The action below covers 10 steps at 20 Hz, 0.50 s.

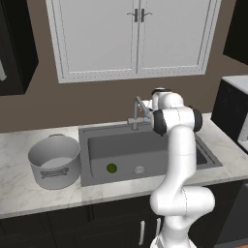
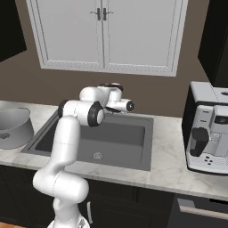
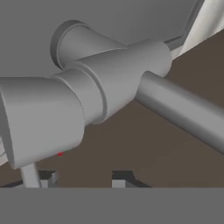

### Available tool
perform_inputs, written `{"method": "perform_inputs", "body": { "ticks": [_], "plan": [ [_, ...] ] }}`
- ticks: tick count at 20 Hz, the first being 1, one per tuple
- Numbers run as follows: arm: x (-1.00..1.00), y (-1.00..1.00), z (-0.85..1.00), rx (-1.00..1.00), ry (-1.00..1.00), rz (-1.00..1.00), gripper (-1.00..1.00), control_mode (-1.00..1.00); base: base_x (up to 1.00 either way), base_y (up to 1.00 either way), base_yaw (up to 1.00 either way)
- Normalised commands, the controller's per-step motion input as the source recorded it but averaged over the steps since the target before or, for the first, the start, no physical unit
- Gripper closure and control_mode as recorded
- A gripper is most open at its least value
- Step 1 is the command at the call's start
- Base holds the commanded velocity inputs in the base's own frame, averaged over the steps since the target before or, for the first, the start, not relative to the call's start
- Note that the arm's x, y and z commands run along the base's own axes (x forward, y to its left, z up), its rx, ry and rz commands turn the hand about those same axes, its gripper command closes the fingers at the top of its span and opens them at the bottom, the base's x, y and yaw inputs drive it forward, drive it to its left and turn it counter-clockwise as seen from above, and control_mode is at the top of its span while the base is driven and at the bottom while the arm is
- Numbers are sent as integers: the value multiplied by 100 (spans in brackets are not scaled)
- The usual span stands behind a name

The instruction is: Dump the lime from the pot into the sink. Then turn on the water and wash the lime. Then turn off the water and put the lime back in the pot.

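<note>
gripper (image 3: 83,178): part-open, empty | faucet (image 3: 109,92): smooth grey cylinders (close) | lime (image 1: 111,168): round, in sink (image 1: 92,160)

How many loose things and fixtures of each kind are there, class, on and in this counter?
Lime: 1
Pot: 1
Sink: 1
Faucet: 1
Coffee machine: 1
Total: 5
</note>
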Motion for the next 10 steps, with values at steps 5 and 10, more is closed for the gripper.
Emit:
{"method": "perform_inputs", "body": {
  "ticks": [5, 10],
  "plan": [
    [8, 73, 57, 2, -3, 0, 100, -100, 0, 0, 0],
    [2, 29, 62, 0, -3, 0, -100, -100, 0, 0, 0]
  ]
}}
